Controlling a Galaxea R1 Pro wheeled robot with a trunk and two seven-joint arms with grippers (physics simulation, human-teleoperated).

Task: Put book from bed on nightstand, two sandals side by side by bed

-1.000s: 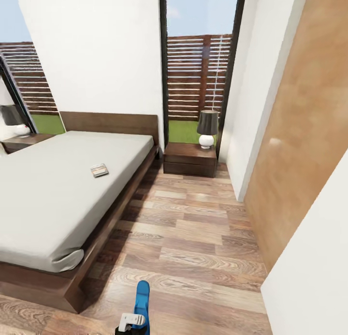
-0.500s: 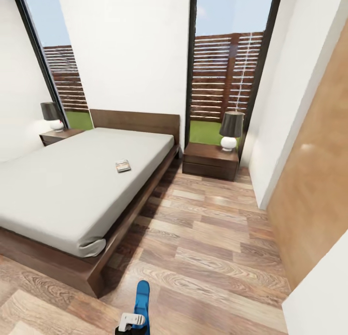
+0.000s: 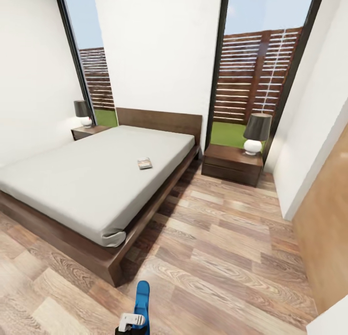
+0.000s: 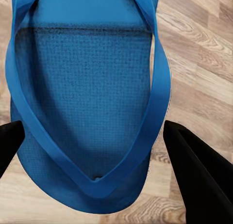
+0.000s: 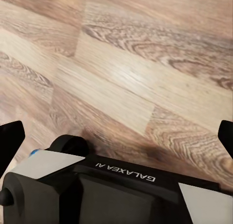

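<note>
Left gripper (image 4: 92, 136) grips a blue sandal (image 4: 87, 98) between its dark fingers (image 4: 194, 170), above the floor (image 3: 217, 257). Right gripper (image 5: 116, 132) spreads wide with nothing between its fingertips. Far ahead, the book (image 3: 144, 163) lies on the bed (image 3: 87, 180).

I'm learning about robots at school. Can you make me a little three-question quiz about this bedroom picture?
1. True or false: the book lies on the bed.
2. What is the blue thing between the left gripper's fingers? A) a sandal B) a cup C) a pillow
3. Fill in: on each nightstand stands a ____.

Key:
1. True, it lies on the pale mattress.
2. A, the sandal.
3. Lamp; another nightstand with one stands on the bed's far side.
</note>
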